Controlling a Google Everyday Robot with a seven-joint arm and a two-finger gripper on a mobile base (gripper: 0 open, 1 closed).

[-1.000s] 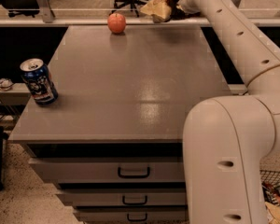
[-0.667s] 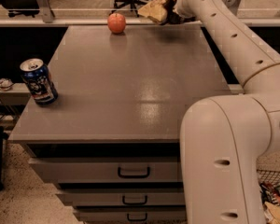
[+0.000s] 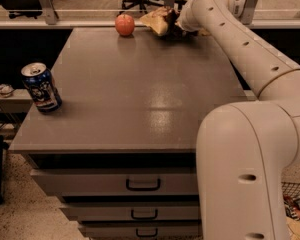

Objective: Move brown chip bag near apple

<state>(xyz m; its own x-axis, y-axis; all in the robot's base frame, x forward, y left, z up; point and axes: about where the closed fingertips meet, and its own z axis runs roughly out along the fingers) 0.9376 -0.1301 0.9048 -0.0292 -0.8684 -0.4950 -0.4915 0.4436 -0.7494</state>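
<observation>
Tool with brown chip bag beside apple

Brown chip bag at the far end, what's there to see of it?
The brown chip bag is crinkled, pale tan with a darker middle, tilted at the table's far edge, just right of the apple without touching it. The arm's tool is against its right side, hiding part of it.

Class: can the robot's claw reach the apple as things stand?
Probably yes: the claw, releasing the chip bag, hangs beside the apple at the far edge; only the bag lies between.
</observation>
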